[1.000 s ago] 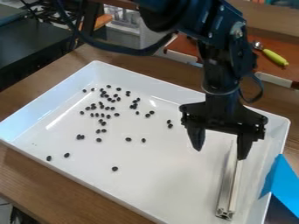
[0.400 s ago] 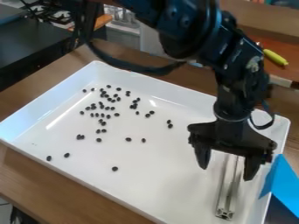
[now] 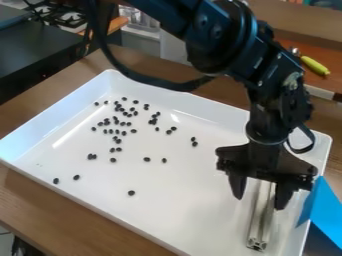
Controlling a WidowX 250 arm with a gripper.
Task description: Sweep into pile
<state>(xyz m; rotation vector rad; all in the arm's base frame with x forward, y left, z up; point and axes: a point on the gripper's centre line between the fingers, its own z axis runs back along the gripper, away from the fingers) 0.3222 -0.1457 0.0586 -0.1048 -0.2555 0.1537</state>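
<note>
At the view's L edge we see a dark surface (image 3: 37,55), w/ stove burners (image 3: 67,15) up beyond it. Next, we've got the wooden table (image 3: 40,200) w/ the big white tray (image 3: 190,215) sitting on it.

In the tray, L to R: small dark beans (image 3: 131,193), scattered. Two lie well apart from the main bunch, nr the tray's L corner in view. Then comes the main bunch, a loose scatter toward the far L part, some touching or nearly so. We also see a lone one lower down, nr the middle, a couple side by side above it, & two more farther R, close tog.

R of those, the black gripper (image 3: 260,200) hangs over the tray's R part, pointing down. Its fingers are spread wide & we see nothing held btwn them. The metal bar (image 3: 259,225) lies lengthwise in the tray's R part, its far end showing btwn the fingers, its near end toward us; can't tell if a finger touches it.

Far R: a tool w/ a yellow-green handle (image 3: 314,65) on a reddish-brown surface (image 3: 287,44) beyond the table, & a blue object (image 3: 324,207) just beside the tray's R side.
</note>
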